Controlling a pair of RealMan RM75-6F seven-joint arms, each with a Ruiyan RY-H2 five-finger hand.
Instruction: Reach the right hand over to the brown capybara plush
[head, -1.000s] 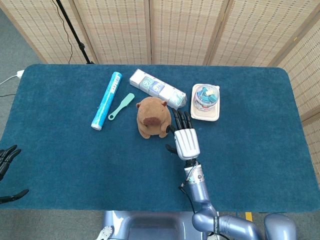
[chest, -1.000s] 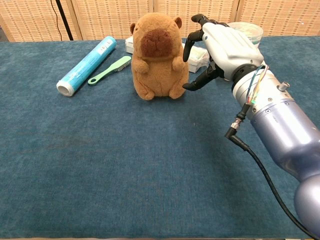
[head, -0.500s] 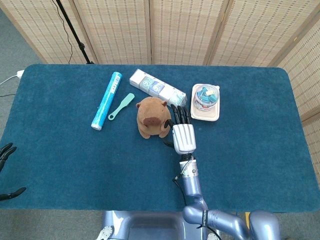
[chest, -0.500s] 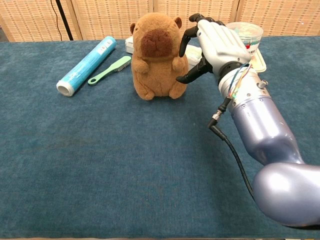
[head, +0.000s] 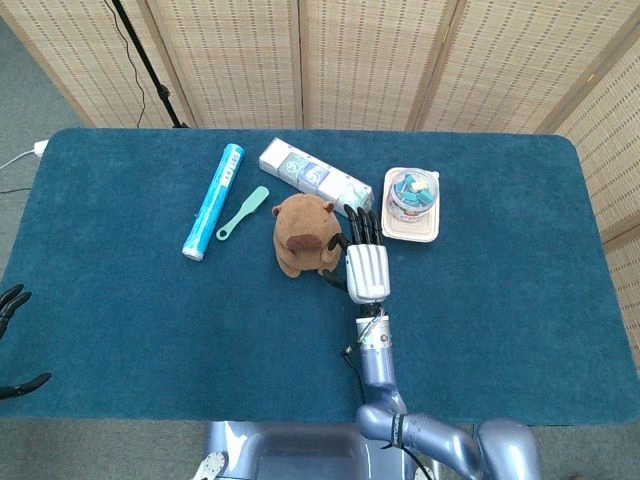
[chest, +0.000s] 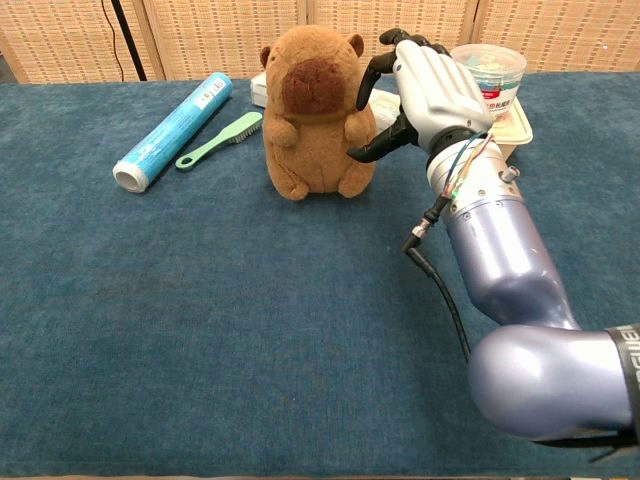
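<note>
The brown capybara plush (head: 303, 235) (chest: 316, 112) sits upright on the blue table, facing the robot. My right hand (head: 364, 258) (chest: 420, 92) is right beside its flank, fingers spread and slightly curled, holding nothing. Its thumb tip (chest: 358, 154) touches or nearly touches the plush's side in the chest view. Only the fingertips of my left hand (head: 12, 303) show at the far left edge of the head view, apart and empty, off the table.
A light blue roll (head: 213, 201) and a green brush (head: 243, 212) lie left of the plush. A white box (head: 314, 176) lies behind it. A plastic cup on a tray (head: 411, 203) stands close to the right hand's far side.
My right hand moved left and slightly forward, closing the gap to the plush's side. The plush has not moved. The left hand's fingertips slid further out of view.
</note>
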